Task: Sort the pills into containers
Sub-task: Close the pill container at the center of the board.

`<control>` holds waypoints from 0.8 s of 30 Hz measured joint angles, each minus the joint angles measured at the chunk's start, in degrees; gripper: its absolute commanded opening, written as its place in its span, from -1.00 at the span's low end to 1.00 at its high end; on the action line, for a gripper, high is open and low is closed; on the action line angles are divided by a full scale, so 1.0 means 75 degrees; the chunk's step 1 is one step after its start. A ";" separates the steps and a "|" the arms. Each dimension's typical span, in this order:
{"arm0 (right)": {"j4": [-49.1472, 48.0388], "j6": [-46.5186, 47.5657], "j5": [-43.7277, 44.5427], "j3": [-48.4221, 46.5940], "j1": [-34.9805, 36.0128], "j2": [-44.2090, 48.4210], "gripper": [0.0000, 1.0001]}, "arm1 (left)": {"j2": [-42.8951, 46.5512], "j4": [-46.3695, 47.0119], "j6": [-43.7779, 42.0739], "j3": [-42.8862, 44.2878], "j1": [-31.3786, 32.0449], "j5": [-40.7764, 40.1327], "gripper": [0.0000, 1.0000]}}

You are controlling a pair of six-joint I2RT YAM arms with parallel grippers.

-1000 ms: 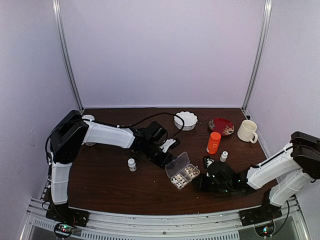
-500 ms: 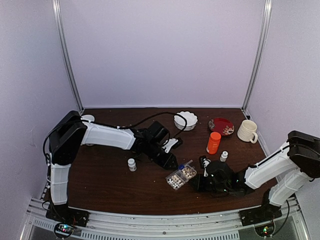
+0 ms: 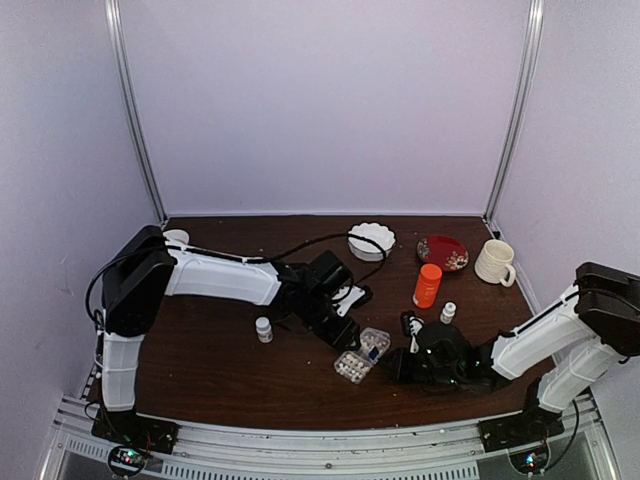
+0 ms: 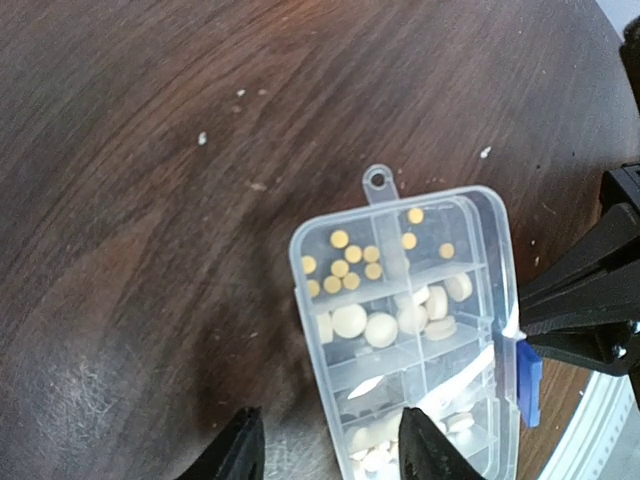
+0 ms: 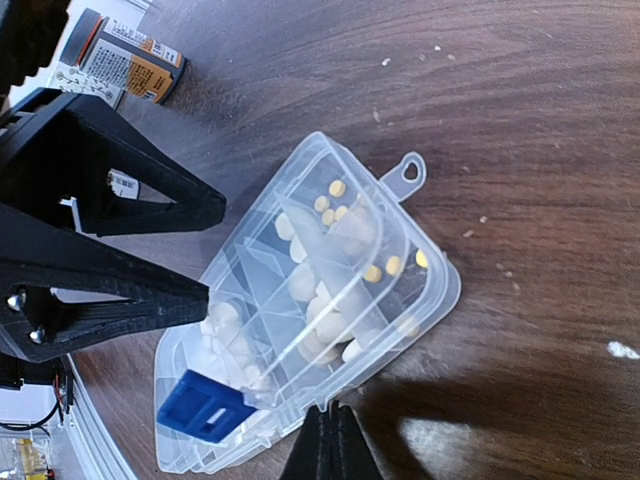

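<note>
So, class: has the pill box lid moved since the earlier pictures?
Yes. The pill box lid has swung down flat, away from the small white bottle, which has stayed put.

Two arms are reaching in: left arm (image 3: 215,275), right arm (image 3: 530,345). One clear pill box (image 3: 362,353) is lying on the table, with one blue clasp (image 5: 205,408) sitting on its edge. The yellow pills (image 4: 340,238) are numbering about a dozen and spreading over two end cells (image 4: 352,262). The whitish pills (image 4: 349,320) are piling in further cells, overlapping too much to count. Two small white bottles are standing: left bottle (image 3: 263,329), right bottle (image 3: 448,313). One orange bottle (image 3: 427,285) is showing. One white scalloped bowl (image 3: 371,241), one red plate (image 3: 442,253) and one cream mug (image 3: 495,262) are sitting at the back.
</note>
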State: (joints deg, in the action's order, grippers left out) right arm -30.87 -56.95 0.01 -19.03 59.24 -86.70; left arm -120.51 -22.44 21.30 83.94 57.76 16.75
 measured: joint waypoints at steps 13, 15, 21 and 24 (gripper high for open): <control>0.0321 0.0020 0.0070 0.0417 -0.0006 0.1023 -0.58 | -0.0306 -0.0691 -0.0061 0.0641 0.0417 -0.1043 -0.03; 0.0353 0.0041 0.0073 0.0475 -0.0006 0.1142 -0.22 | -0.0321 -0.0737 -0.0061 0.0679 0.0452 -0.1131 -0.03; 0.0627 0.0224 0.0038 0.0216 -0.0017 0.1046 0.11 | -0.0332 -0.0793 -0.0061 0.0726 0.0463 -0.1212 -0.04; 0.0793 0.0221 0.0035 -0.0140 -0.0017 0.0816 0.10 | -0.0335 -0.0796 -0.0058 0.0731 0.0466 -0.1212 -0.04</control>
State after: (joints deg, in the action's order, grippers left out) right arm -24.93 -55.29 0.27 -20.08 59.11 -80.58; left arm -123.02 -28.40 20.86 89.43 61.25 7.66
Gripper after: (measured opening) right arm 0.551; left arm 0.482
